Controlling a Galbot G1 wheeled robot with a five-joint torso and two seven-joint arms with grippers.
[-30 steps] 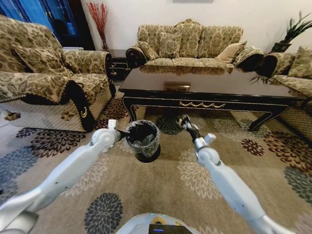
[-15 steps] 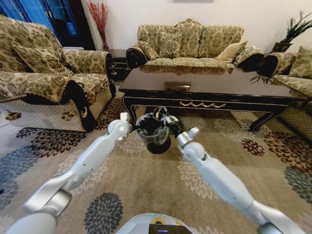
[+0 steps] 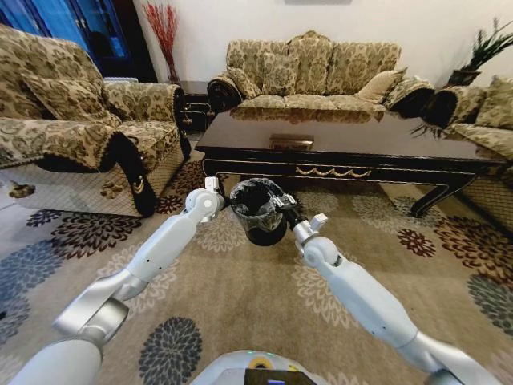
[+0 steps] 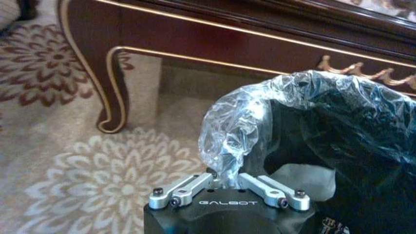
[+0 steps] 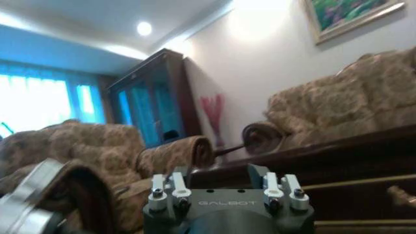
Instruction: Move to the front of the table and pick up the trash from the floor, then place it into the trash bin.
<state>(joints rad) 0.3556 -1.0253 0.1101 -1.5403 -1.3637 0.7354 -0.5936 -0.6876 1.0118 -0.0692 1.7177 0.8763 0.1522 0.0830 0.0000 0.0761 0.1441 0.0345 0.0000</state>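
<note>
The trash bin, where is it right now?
In the head view the trash bin hangs between the left end effector and right end effector, above the carpet before the table.

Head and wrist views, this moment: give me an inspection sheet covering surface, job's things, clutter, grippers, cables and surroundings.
Surface: patterned floral carpet in front of the table; the tabletop is glossy and dark.
Job's things: trash bin with crinkly clear liner hangs between both arms, before the table's front rail. No trash seen on the floor.
Clutter: nothing seen.
Grippers: left gripper is closed on the bin liner's rim. Right gripper is at the bin's other side, its fingers apart in the right wrist view, nothing between them.
Cables: nothing seen.
Surroundings: floral sofas behind and beside the table, dark cabinet, red dried stems, potted plant.
</note>
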